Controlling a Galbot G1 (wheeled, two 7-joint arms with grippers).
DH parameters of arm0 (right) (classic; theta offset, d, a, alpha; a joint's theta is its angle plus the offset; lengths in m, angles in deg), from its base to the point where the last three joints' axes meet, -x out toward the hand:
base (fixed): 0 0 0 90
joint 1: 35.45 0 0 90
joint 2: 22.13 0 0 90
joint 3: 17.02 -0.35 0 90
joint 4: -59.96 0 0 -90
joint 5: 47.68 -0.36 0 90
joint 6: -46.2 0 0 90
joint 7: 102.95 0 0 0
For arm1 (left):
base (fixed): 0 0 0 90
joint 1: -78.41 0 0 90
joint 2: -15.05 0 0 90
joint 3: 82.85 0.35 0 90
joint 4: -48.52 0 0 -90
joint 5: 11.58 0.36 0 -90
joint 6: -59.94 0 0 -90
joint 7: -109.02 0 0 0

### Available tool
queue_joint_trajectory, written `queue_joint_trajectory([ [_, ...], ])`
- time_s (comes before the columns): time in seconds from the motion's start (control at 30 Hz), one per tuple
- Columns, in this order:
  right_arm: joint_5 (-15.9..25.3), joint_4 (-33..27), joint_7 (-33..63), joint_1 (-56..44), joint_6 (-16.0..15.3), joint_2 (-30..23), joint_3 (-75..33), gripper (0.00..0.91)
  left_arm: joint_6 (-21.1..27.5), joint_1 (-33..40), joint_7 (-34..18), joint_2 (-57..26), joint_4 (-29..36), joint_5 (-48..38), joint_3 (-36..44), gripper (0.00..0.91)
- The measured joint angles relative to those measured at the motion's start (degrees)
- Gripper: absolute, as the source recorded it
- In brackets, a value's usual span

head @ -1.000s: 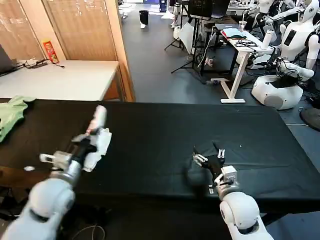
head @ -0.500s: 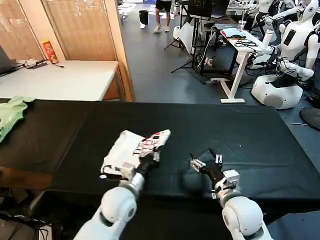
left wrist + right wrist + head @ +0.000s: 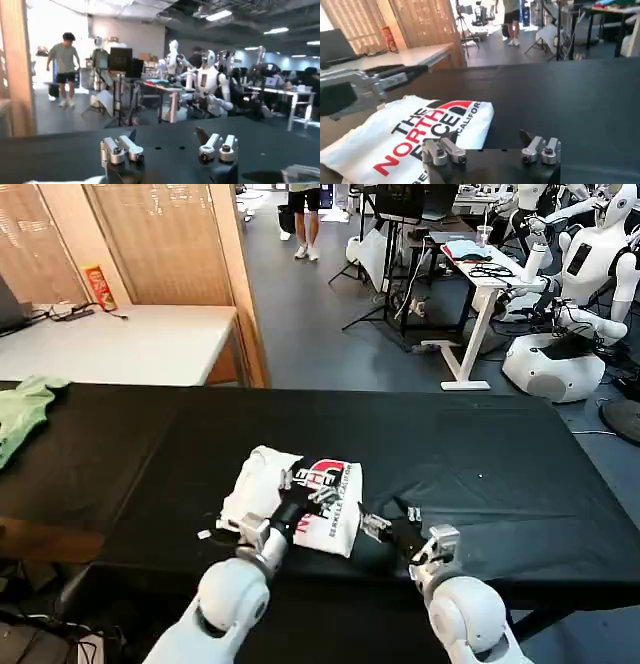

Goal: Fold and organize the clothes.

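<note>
The clothes, a folded white T-shirt (image 3: 258, 482) with a black and red logo facing up, lie on the black table (image 3: 480, 444) near its front edge. My left gripper (image 3: 305, 487) hovers low over the shirt, open, with nothing between its fingers (image 3: 166, 135). My right gripper (image 3: 390, 518) sits just right of the shirt, also open and empty (image 3: 487, 136). In the right wrist view the shirt (image 3: 420, 130) lies close ahead of the jaws, with the left gripper's fingers (image 3: 390, 80) above its far side.
A light green garment (image 3: 22, 409) lies at the table's far left edge. A white side table (image 3: 120, 344) with a red can (image 3: 100, 286) stands behind it. The black table's right half is bare cloth. Parked robots (image 3: 570, 294) stand at the back right.
My left arm swung the shirt from the table's left to its middle, laid it down logo up and let go. My right gripper shifted slightly left toward the shirt.
</note>
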Motion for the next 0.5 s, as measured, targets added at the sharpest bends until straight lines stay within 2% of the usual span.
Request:
queue_joint_trajectory([
  [0.17, -1.9, -2.7, 2.0, 2.0, -0.6, -1.9, 1.5, 0.878, -1.7, -1.0, 0.0, -1.9, 0.5, 0.2, -1.4, 0.878],
  [0.2, -2.0, -3.2, 2.1, 2.4, -0.6, -2.3, 1.9, 0.848, -2.1, -1.3, -0.1, -2.3, 0.8, 0.2, -1.7, 0.878],
  [0.23, -2.0, -3.6, 2.3, 2.6, -0.6, -2.6, 2.1, 0.751, -2.4, -1.4, -0.2, -2.7, 0.9, 0.1, -2.0, 0.878],
  [0.27, -2.1, -4.2, 2.4, 2.9, -0.7, -3.0, 2.3, 0.731, -2.7, -1.6, -0.2, -3.0, 1.0, 0.1, -2.2, 0.878],
  [0.33, -2.1, -5.2, 2.7, 3.4, -0.7, -3.7, 2.6, 0.634, -3.0, -2.0, -0.3, -3.8, 1.4, 0.1, -2.8, 0.878],
  [0.37, -2.1, -5.7, 2.7, 3.7, -0.7, -4.1, 2.8, 0.517, -3.2, -2.2, -0.3, -4.1, 1.6, 0.1, -3.0, 0.878],
  [0.43, -2.1, -6.6, 2.7, 4.0, -0.7, -4.7, 2.9, 0.215, -3.3, -2.8, -0.3, -4.8, 2.0, 0.1, -3.5, 0.878],
  [0.47, -2.1, -7.1, 2.7, 4.1, -0.6, -4.9, 3.0, 0.166, -3.4, -3.0, -0.3, -5.0, 2.2, 0.1, -3.8, 0.878],
  [0.5, -2.1, -7.5, 2.7, 4.2, -0.6, -4.9, 3.0, 0.078, -3.6, -3.3, -0.3, -5.2, 2.4, 0.0, -4.1, 0.878],
])
